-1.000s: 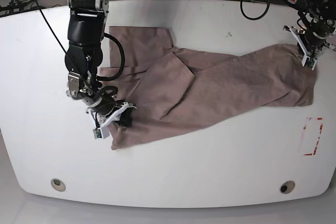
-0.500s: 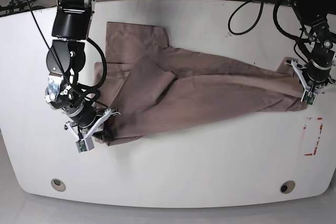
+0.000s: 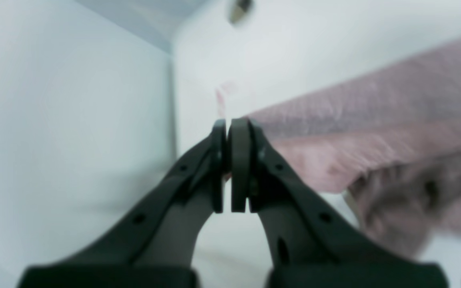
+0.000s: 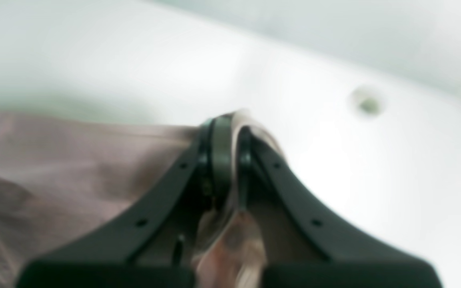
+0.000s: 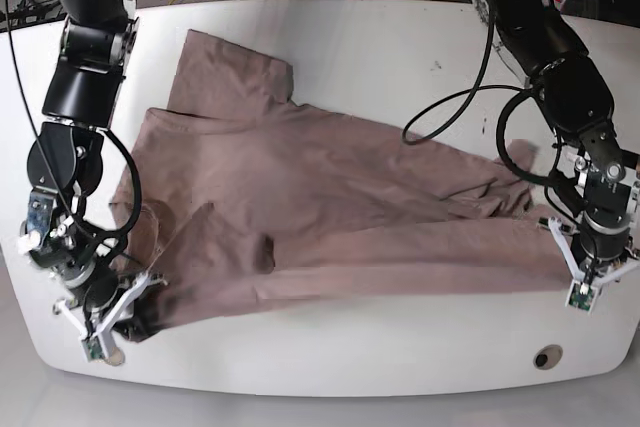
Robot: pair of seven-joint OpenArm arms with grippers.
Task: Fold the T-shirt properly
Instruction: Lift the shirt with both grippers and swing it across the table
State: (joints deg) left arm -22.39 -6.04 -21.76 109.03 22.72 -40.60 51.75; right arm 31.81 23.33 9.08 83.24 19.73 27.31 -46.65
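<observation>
We see left gripper (image 5: 584, 272): clamped on T-shirt (image 5: 330, 217) edge | right gripper (image 5: 128, 309): clamped on opposite edge | T-shirt: stretched across white table (image 5: 380, 37).

Both wrist views blurred; T-shirt (image 3: 374, 132) cut off at edges.

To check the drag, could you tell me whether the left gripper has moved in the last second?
Yes: the left gripper has come toward the table's front edge.
</observation>
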